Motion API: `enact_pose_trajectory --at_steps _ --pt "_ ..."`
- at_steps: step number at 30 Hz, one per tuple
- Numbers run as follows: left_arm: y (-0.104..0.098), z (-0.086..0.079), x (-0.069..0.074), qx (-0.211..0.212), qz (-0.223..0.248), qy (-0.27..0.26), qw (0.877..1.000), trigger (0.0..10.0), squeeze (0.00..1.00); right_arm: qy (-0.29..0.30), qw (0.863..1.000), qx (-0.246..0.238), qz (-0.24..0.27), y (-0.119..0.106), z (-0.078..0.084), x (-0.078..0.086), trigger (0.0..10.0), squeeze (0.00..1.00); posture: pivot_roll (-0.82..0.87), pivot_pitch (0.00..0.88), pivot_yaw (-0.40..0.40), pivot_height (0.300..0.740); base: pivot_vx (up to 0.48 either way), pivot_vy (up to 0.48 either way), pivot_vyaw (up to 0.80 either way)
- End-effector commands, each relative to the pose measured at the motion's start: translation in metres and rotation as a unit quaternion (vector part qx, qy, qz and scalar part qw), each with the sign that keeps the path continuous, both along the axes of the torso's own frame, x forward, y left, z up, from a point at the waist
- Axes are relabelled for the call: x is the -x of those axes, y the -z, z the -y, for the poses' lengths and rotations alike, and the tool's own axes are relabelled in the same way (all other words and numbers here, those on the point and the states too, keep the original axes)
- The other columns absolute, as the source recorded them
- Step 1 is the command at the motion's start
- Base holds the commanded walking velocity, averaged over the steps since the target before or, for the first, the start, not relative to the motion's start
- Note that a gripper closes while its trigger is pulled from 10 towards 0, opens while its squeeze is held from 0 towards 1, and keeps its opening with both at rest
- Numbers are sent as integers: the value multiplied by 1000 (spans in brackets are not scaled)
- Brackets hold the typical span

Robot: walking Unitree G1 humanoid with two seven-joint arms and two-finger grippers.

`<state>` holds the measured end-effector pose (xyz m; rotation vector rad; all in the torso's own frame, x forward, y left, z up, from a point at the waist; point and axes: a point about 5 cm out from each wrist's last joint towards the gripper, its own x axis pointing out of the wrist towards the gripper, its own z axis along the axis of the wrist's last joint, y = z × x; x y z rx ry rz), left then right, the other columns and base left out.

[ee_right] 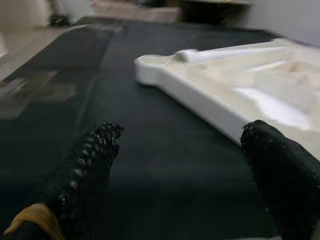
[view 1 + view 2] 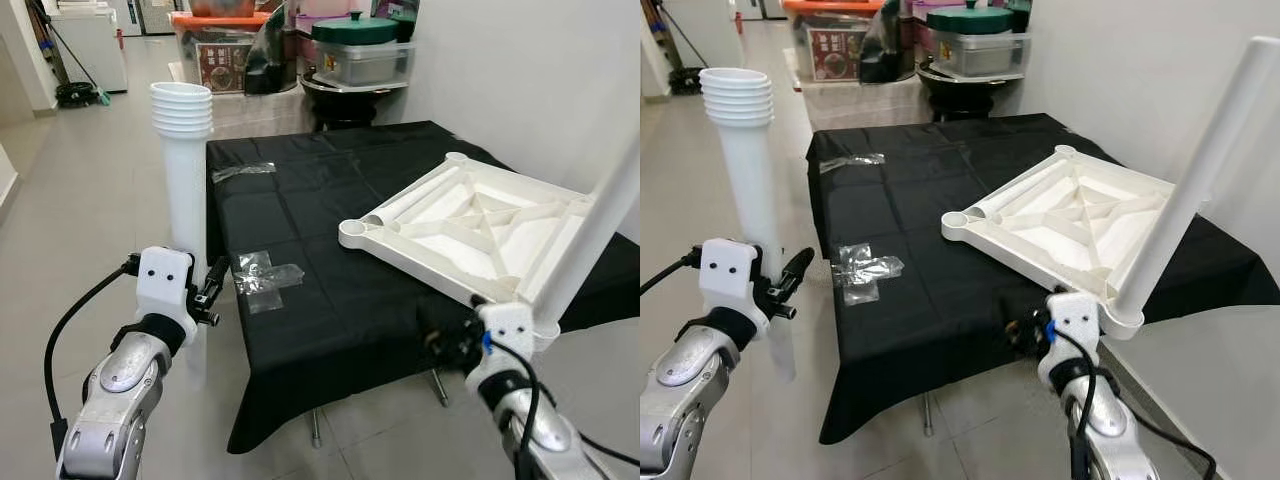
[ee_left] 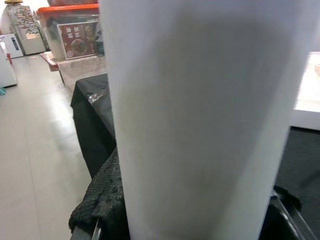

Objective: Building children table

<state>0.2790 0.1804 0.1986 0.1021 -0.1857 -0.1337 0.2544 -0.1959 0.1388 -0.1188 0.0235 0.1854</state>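
Observation:
My left gripper (image 2: 205, 290) is shut on a white table leg (image 2: 186, 190), which it holds upright just off the left edge of the black-clothed table (image 2: 330, 300); the leg's ribbed end points up. In the left wrist view the leg (image 3: 200, 125) is pressed against a black finger (image 3: 102, 200). The white tabletop (image 2: 480, 225) lies upside down on the cloth, with an empty socket (image 2: 352, 232) at its near left corner. One fitted leg (image 2: 1195, 170) rises from its near right corner. My right gripper (image 1: 185, 145) is open, low at the table's front edge beside that corner.
Clear tape patches (image 2: 262, 275) stick to the cloth. Storage boxes and a covered pot (image 2: 355, 45) crowd the space behind the table. A white wall (image 2: 540, 80) runs along the right. Open tiled floor (image 2: 80, 200) stretches to the left.

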Motion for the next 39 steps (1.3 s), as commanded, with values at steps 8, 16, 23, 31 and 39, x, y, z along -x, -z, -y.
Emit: enact_pose_trajectory --at_steps 8,16,23,31,39 --pt "-3 7 -3 -2 7 10 1000 10000 0 -3 998 -15 68 -35 -15 -37 10000 0 17 0 -28 740 0 0 0" --pt "-9 3 -8 13 21 -6 1000 10000 0 -29 995 -24 94 -60 -37 -69 10000 0 40 0 -30 740 0 0 0" --pt "-7 3 -7 7 19 -10 1000 10000 0 -20 993 -33 108 -69 -44 -81 10000 0 44 0 -33 740 0 0 0" --pt "-10 8 -9 16 28 -8 999 10000 0 -35 993 -40 107 -67 -69 -87 10000 0 53 0 -32 740 0 0 0" --pt "-13 4 -11 18 35 -21 999 10000 0 -37 994 -33 101 -63 -71 -85 10000 0 48 0 -36 740 294 0 0"
